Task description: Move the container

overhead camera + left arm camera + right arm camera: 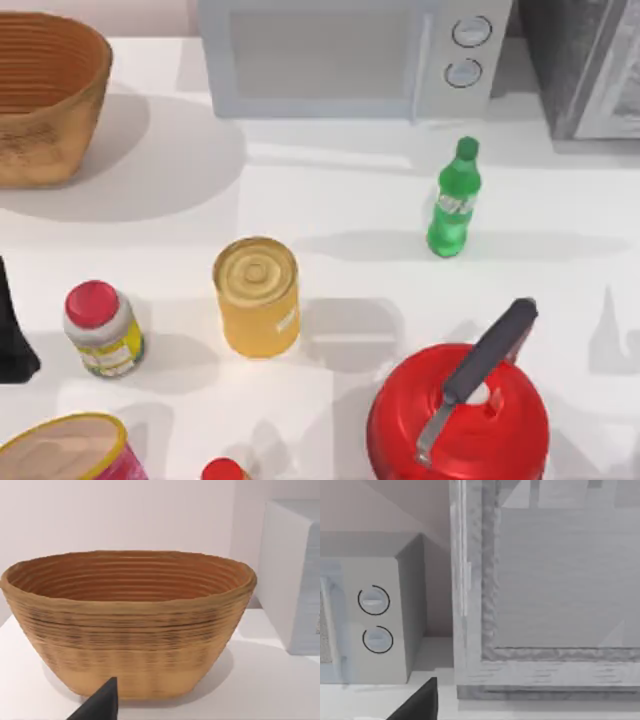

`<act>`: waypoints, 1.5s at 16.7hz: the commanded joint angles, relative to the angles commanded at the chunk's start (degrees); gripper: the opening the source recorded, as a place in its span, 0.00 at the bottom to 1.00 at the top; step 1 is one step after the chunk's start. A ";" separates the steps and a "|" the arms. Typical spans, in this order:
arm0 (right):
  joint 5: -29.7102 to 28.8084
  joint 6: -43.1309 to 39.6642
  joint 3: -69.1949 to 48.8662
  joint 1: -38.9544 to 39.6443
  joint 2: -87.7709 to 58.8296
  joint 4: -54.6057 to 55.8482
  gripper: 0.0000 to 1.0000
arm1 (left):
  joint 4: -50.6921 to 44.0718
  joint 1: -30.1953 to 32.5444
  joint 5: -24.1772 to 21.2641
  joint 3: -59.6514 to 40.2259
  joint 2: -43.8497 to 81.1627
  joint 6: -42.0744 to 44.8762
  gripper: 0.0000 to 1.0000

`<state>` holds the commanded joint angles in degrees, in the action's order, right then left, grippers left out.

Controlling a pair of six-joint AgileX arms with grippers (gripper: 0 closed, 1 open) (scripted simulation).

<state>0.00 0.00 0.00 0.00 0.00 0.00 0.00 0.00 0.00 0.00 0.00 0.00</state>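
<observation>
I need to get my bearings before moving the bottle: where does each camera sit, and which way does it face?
Top view: above the table, looking down on the green bottle, yellow can, basket and microwave; a dark piece of the left arm shows at its left edge.
Left wrist view: low, facing the basket; a dark fingertip shows.
Right wrist view: low, facing the microwave dials and a grey cabinet; a dark fingertip shows.
Shared: the basket in the top and left wrist views; the microwave in all three.

The small slim green plastic soda bottle (454, 200), green-capped with white-green label, stands upright at two o'clock on the table.
</observation>
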 joint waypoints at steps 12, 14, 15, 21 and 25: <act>16.49 -9.23 -19.71 3.11 -31.96 15.94 1.00 | 0.00 0.00 0.00 0.00 0.00 0.00 1.00; 20.23 -11.34 -23.51 4.38 -44.77 18.85 1.00 | 0.00 0.00 0.00 0.00 0.00 0.00 1.00; 21.86 -12.29 -25.17 5.05 -51.28 19.97 1.00 | 0.00 0.00 0.00 0.00 0.00 0.00 1.00; 27.78 -16.23 -31.90 8.37 -81.02 22.90 1.00 | 0.00 0.00 0.00 0.00 0.00 0.00 1.00; 29.14 -17.10 -33.58 10.05 -89.15 23.02 1.00 | 0.00 0.00 0.00 0.00 0.00 0.00 1.00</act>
<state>29.14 -17.10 -33.58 10.05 -89.15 23.02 0.00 0.00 0.00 0.00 0.00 0.00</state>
